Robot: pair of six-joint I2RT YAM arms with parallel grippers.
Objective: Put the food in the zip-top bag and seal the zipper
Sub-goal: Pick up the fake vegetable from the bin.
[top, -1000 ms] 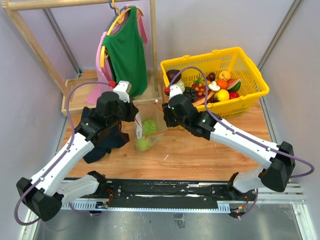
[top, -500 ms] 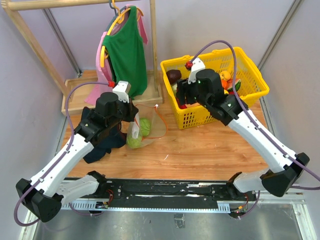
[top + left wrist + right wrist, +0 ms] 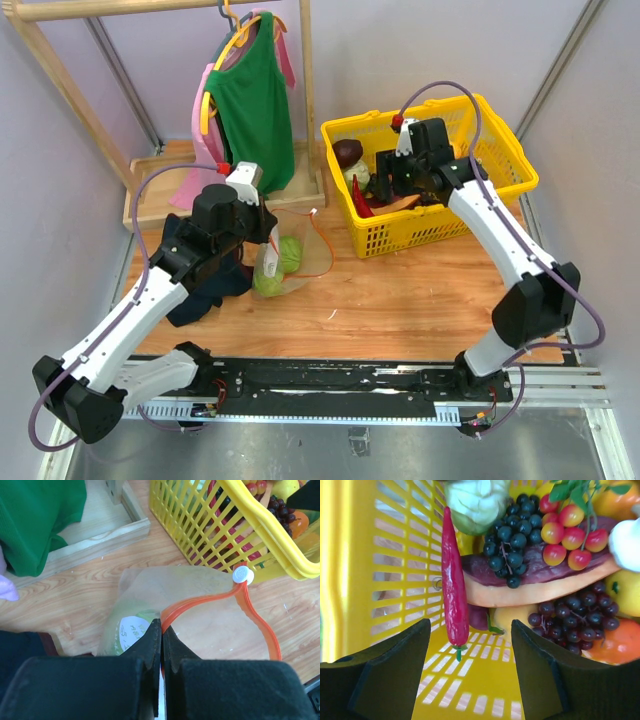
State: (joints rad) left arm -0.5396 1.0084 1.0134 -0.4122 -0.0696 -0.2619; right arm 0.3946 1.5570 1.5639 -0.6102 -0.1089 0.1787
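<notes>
You are working the loading step. Some food is already in the bag and more is lying in the basket.

The left end effector (image 3: 161,630) is pinching the zipper (image 3: 210,600) with its fingers pressed together, holding the mouth of the zip-top bag (image 3: 150,587) open. The orange-red strip is looping out ahead of the fingers to a white slider (image 3: 243,574) at its far end. Green food pieces (image 3: 288,252) are lying inside the bag on the wooden surface (image 3: 75,587), just beside this end effector.

The right end effector (image 3: 470,630) is hovering inside the yellow basket (image 3: 350,555) with its fingers spread, gripping nothing. A red chilli (image 3: 454,580) is lying directly ahead, with its stem end in the gap and nearer the left finger. Dark grapes (image 3: 517,532) are lying further ahead and to the right.

The next move likely calls for you to:
1. Advance the right end effector until the chilli's body sits between the fingers.
2. Close across its narrow width. The chilli is slim and smooth, so it may slip.
3. Carry it to the open mouth held by the left end effector.
</notes>
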